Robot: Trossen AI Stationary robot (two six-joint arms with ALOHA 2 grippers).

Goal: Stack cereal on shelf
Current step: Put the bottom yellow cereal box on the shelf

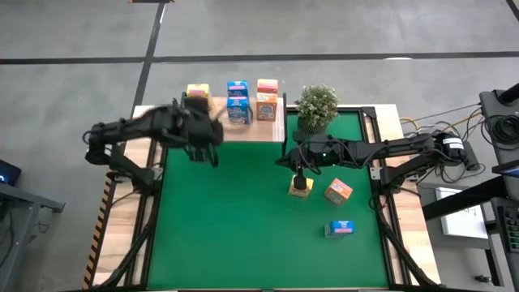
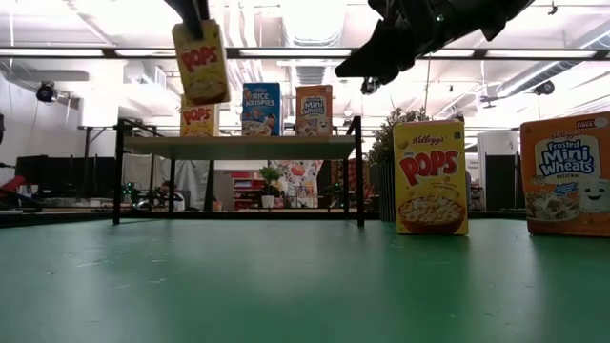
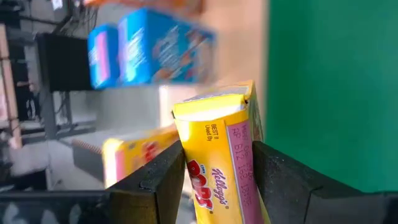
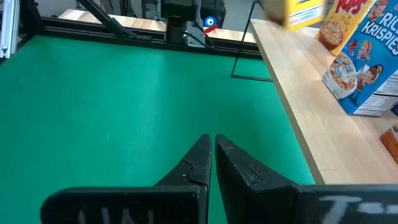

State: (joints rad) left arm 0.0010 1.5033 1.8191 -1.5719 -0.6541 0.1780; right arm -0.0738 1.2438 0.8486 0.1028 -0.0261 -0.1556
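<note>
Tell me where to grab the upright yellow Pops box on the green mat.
Grip the yellow Pops box near its top edge, probably coming from above, with the tool's fingers across its thin depth. It stands upright, with its narrow top exposed.

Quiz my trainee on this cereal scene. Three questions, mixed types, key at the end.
1. True or false: the left gripper holds a blue carton.
2. How many boxes are on the green mat? A one, B three, C five.
3. Is the right gripper open or shut?

Key
1. False: it grips the held yellow box, above the shelf.
2. B: a yellow box, an orange box and a blue box.
3. Shut, with nothing between its fingers.
</note>
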